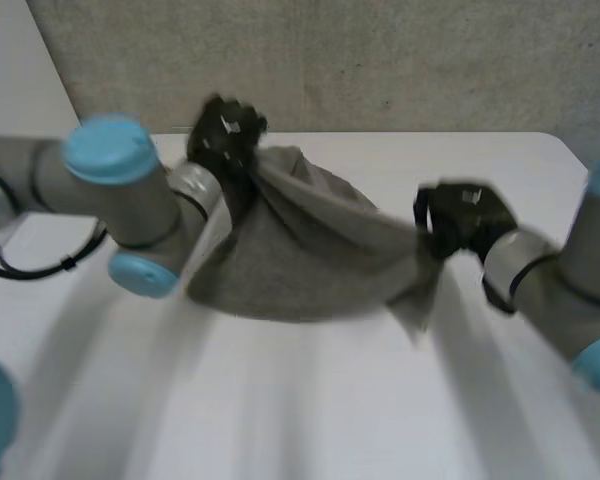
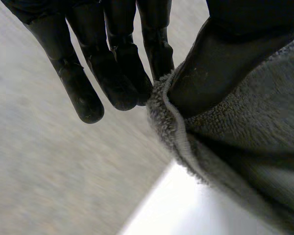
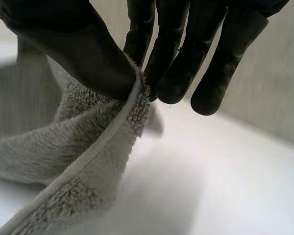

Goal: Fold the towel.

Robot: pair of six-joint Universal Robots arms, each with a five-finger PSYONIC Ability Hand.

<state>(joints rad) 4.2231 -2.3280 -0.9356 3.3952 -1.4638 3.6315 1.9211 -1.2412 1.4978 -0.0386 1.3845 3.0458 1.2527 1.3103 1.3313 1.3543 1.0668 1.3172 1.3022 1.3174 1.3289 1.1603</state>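
While the grey terry towel point(image 1: 300, 250) hangs between the two arms above the white desk point(image 1: 310, 400), its middle sags in a belly toward the desk and a loose tail droops at 6 o'clock under the right robot hand point(image 1: 462, 222). That hand, at 3 o'clock of the cloth, pinches the hemmed edge between its thumb and straight fingers point(image 3: 169, 73). The left robot hand point(image 1: 226, 132), at 11 o'clock, grips another stretch of hem the same way, thumb pressed onto the pile against one finger while the others stand clear. Whether either pinch sits on a true corner cannot be told. Both grips look shallow, catching only the rim of the cloth, so a quick swing or a pull apart could tug the hem free and drop one side. With the hands at uneven heights and the cloth bunched, laying it down now would probably give a skewed, wrinkled fold, and the hanging tail might tuck under.
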